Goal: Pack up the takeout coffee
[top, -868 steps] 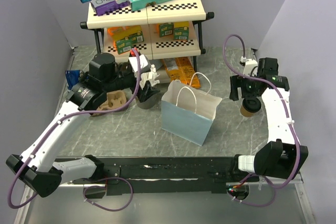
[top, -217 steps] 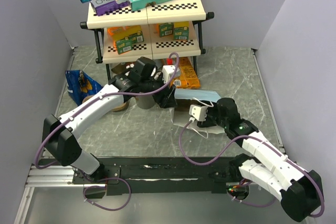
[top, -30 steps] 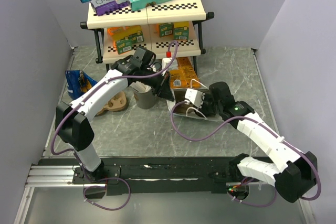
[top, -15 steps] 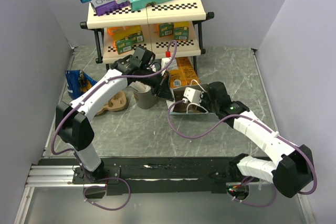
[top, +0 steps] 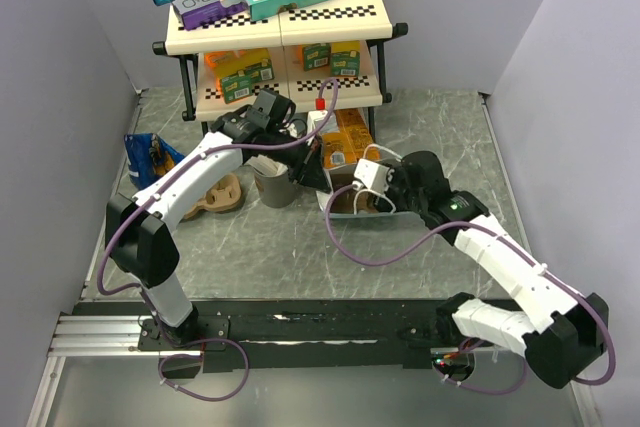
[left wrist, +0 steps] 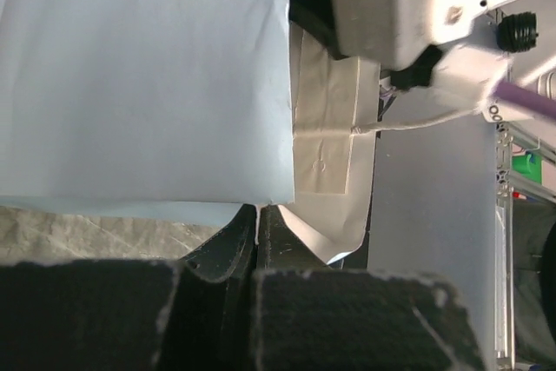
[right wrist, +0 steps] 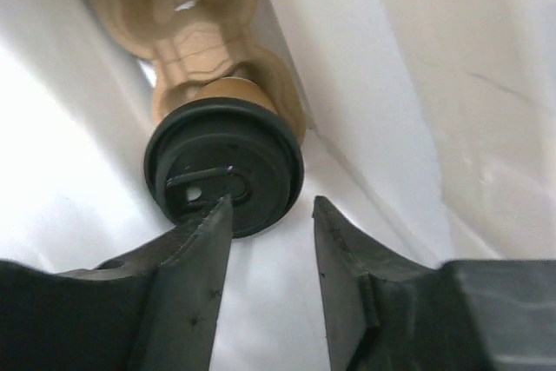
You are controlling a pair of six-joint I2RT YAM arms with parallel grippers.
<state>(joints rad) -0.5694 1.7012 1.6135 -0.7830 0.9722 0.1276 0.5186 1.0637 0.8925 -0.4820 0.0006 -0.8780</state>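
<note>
The takeout coffee (right wrist: 224,167), a tan paper cup with a black lid, lies inside the paper bag (right wrist: 417,84) with its lid facing me. A tan moulded shape (right wrist: 187,6) sits behind it. My right gripper (right wrist: 272,203) is open just short of the lid. Its left fingertip (right wrist: 217,215) overlaps the lid's rim, and nothing is between the fingers. From above, the bag (top: 337,213) lies on its side with my right gripper (top: 358,197) in its mouth. My left gripper (left wrist: 258,215) is shut on the edge of the pale blue bag (left wrist: 148,76), at the bag's top edge (top: 320,173).
A two-tier rack (top: 280,22) with boxes stands at the back. A grey cup (top: 277,187) and a brown pulp carrier (top: 212,197) sit left of the bag. Orange packets (top: 345,142) lie behind the bag, and a blue snack bag (top: 155,159) at the far left.
My right gripper's jaws have narrowed and its wrist has shifted slightly at the bag's mouth. The left arm now holds the bag's edge.
</note>
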